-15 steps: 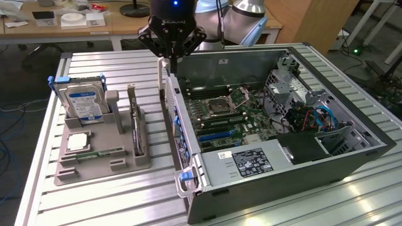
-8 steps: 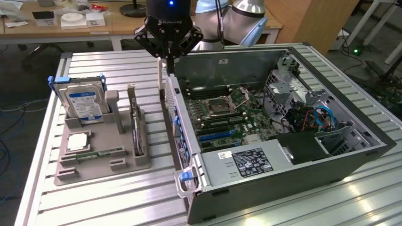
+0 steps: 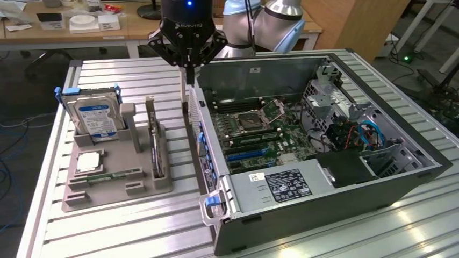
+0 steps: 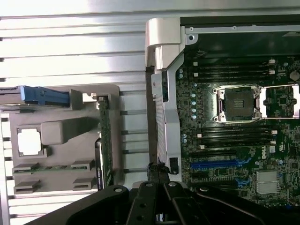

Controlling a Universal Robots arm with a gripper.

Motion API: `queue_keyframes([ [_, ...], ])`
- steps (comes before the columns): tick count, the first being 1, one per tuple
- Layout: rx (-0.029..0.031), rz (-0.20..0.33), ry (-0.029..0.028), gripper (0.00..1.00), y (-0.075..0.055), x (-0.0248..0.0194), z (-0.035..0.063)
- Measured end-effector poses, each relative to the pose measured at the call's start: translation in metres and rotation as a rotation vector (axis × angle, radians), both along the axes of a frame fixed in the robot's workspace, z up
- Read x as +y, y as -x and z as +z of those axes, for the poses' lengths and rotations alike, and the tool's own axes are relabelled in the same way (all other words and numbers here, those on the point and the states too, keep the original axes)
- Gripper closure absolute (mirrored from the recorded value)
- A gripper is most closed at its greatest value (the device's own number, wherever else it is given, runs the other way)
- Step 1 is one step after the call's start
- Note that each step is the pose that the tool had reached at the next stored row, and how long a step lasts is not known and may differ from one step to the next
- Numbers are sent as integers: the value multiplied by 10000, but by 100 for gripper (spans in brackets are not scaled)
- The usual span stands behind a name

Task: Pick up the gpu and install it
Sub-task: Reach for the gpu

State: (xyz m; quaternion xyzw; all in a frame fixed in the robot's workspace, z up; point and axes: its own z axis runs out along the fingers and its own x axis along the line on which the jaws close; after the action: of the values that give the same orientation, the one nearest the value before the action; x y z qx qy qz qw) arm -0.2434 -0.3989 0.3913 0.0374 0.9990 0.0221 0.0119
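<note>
Gripper [image 3: 190, 75]: mine is closed tight, over the case [image 3: 308, 215] edge.
Gpu [image 3: 157, 153]: it stands on edge in the tray [image 3: 107, 189].

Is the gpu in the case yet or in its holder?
In the grey holder: the gpu stands on edge there, outside the open case.

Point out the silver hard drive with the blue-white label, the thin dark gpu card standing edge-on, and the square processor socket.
Silver hard drive with blue-white label [image 3: 96, 119]: exterior view, on its label.
Thin dark gpu card [image 3: 157, 158]: exterior view, on its upper edge.
Square metal processor socket [image 4: 236, 104]: wrist view, on its centre.
</note>
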Motion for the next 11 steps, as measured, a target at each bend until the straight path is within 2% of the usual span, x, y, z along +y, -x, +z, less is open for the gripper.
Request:
queue_keyframes([
  [11,2,0,1,89,100,0,-1],
])
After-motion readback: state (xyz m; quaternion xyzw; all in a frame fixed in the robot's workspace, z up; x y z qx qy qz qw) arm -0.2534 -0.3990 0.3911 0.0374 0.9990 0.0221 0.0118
